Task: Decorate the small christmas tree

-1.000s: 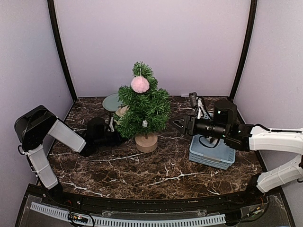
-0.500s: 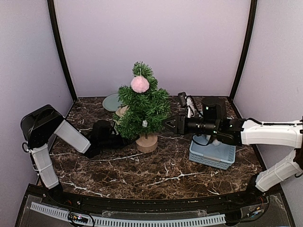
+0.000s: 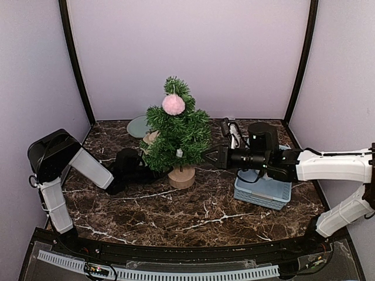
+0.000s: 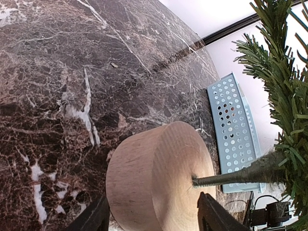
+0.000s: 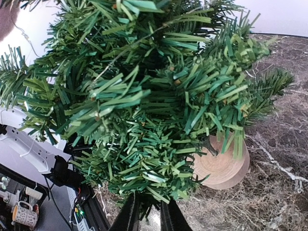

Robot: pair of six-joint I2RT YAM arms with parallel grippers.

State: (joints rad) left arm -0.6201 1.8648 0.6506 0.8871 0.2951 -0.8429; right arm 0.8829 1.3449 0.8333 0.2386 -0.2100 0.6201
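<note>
Brown veined marble tabletop (image 3: 146, 211) is enclosed by lilac walls (image 3: 193, 47), with the small christmas tree (image 3: 179, 132) stood midway between its side edges, its pink pompom (image 3: 173, 104) seen clearest from above, the left tool (image 4: 150, 217) spread apart at the stump (image 4: 154, 178), and the right tool (image 5: 149, 214) buried in needles, its fingers nearly closed.

Table (image 3: 176, 213): small christmas tree (image 3: 179, 132) centre, nearer back edge. Pom-pom (image 3: 173, 104) on upper branches. Dish (image 3: 137, 126) behind tree to L, by back edge. Basket (image 3: 262, 192) R of tree, twd right edge. Left gripper (image 3: 145, 170) L of stump, right gripper (image 3: 210, 157) at branches' R side.
</note>
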